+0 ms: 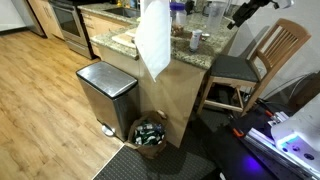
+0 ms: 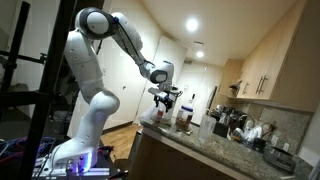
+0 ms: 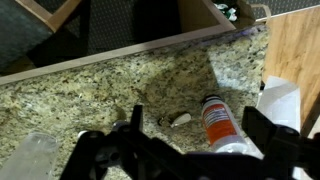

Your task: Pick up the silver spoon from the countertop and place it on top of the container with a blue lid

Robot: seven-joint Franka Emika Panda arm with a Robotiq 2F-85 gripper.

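Gripper (image 3: 195,135) spread (empty) over countertop (image 3: 80,90); silver spoon (image 3: 181,118) sits just beside the orange-labelled bottle (image 3: 216,120), so I could clip that bottle descending.

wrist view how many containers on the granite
2: an orange-labelled bottle at right, a clear jar at lower left; the fingers may hide more.

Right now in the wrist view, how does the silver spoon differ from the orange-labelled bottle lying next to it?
Size: the silver spoon is a tiny sliver, while the orange-labelled bottle is far longer and thicker. Colour: the spoon is pale and nearly blends into the speckled countertop, while the bottle's orange label stands out. Shape: the spoon looks thin and flat, the bottle round-bodied. Both lie on the granite, side by side.
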